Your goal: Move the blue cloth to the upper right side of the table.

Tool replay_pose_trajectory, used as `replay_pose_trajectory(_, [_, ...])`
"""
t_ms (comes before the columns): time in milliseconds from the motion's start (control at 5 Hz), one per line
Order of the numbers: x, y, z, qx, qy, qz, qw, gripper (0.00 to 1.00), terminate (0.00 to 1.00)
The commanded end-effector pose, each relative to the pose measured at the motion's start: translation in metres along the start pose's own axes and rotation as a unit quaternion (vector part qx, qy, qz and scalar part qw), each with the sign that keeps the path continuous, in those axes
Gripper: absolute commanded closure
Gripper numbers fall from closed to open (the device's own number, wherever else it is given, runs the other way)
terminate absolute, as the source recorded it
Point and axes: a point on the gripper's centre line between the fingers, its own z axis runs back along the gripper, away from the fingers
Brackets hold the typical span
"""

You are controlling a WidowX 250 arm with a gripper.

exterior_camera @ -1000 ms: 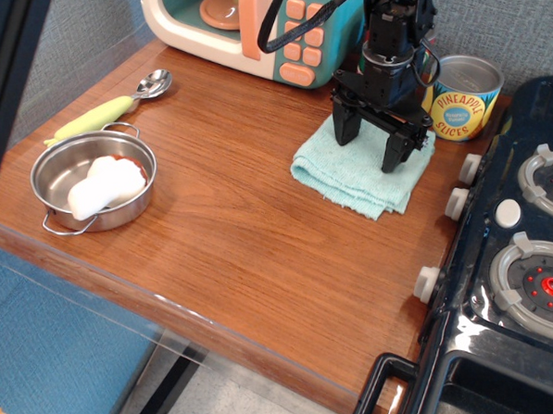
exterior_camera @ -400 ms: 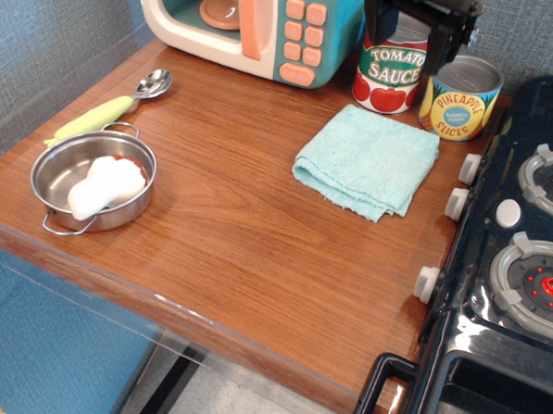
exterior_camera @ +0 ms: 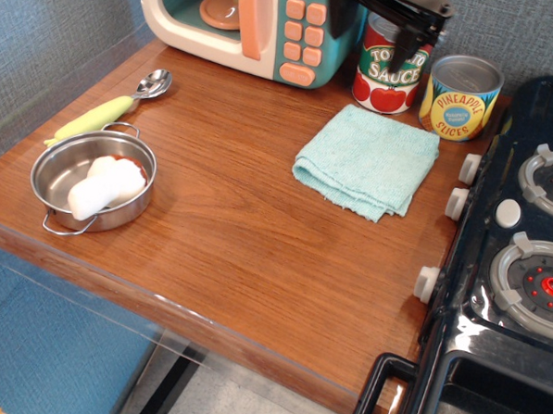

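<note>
The blue cloth (exterior_camera: 367, 162) lies flat and folded on the brown wooden table (exterior_camera: 229, 223), at the far right, just in front of two cans. My gripper (exterior_camera: 369, 36) is open and empty, raised well above the table at the top edge of the view, in front of the tomato sauce can (exterior_camera: 387, 74). It is apart from the cloth, above and behind it. Only the two black fingers and part of the wrist show.
A pineapple slices can (exterior_camera: 460, 98) stands behind the cloth to the right. A toy microwave (exterior_camera: 249, 25) is at the back. A black toy stove (exterior_camera: 510, 266) fills the right side. A metal bowl with food (exterior_camera: 92, 179) and a spoon (exterior_camera: 110, 110) sit at the left.
My gripper let go of the cloth, rose from it and has shifted a little to the left at the top of the view. The cloth stays where it was left.
</note>
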Motion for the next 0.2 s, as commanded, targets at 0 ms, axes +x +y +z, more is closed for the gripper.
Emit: replay_pose_trajectory(0, [0.0087, -0.0005, 0.0325, 0.007, -0.043, 0.001, 0.9991, 0.00, 1.00])
